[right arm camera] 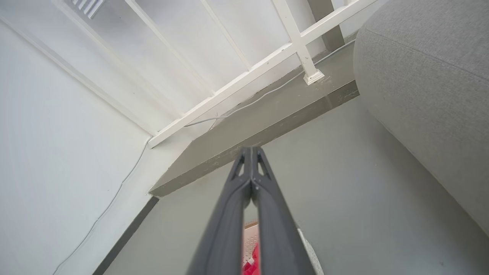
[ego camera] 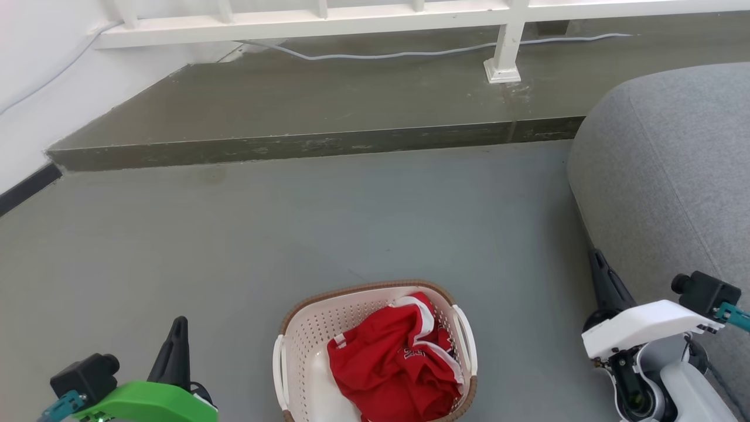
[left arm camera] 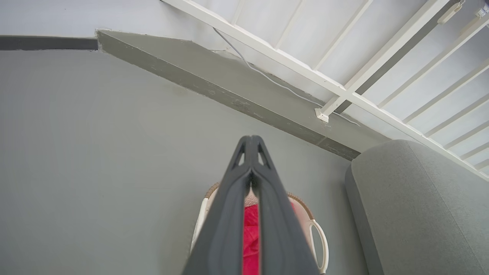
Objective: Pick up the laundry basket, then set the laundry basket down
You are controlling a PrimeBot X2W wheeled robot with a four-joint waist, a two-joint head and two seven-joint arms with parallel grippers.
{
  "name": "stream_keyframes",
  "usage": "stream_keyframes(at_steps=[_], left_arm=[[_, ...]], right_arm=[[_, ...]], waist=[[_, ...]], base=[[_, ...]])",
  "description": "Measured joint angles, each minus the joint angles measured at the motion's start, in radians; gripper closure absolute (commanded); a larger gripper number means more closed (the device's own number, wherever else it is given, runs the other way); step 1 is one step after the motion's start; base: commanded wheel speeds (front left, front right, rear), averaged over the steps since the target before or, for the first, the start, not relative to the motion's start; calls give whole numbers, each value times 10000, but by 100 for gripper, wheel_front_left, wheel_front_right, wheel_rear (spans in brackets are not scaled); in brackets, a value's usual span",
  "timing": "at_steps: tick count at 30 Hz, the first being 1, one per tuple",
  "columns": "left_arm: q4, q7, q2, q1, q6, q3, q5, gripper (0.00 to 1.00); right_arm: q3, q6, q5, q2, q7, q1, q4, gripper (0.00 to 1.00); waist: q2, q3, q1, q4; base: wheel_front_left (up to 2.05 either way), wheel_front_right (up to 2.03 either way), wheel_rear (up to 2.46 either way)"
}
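Smooth grey floor (ego camera: 234,234), laundry basket (ego camera: 310,334) standing on it at lower centre, grey upholstered seat (ego camera: 674,176) at right, raised step (ego camera: 322,99) behind.

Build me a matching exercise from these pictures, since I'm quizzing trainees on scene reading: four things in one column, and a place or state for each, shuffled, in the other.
Things:
1. red garment
2. cable
3. sofa
4. left end effector

Places or states:
A. shut, holding nothing
B. lying along the raised step beneath the white railing
C. inside the laundry basket
D. at the robot's right

Pairs: 1-C, 2-B, 3-D, 4-A.
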Motion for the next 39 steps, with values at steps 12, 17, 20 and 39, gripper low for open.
stream_keyframes(at_steps=[12, 17, 20, 39], left_arm=[[278, 336, -88, -100, -263, 380, -1532, 100], [374, 481, -194, -250, -424, 564, -2324, 100], [424, 556, -230, -301, -516, 633, -2635, 100], [965, 1078, -368, -665, -936, 1221, -5010, 100]], right_arm=[[-508, 311, 1590, 88, 322, -11, 81, 100], [-738, 416, 2351, 148, 516, -24, 146, 100], [-874, 499, 2765, 176, 587, -31, 178, 100], [-1620, 955, 5212, 382, 1089, -130, 408, 100]], waist=[[0, -74, 0, 90], [0, -111, 0, 135], [0, -130, 0, 157], [0, -251, 0, 300]], base=[[0, 0, 0], [0, 0, 0], [0, 0, 0], [0, 0, 0]])
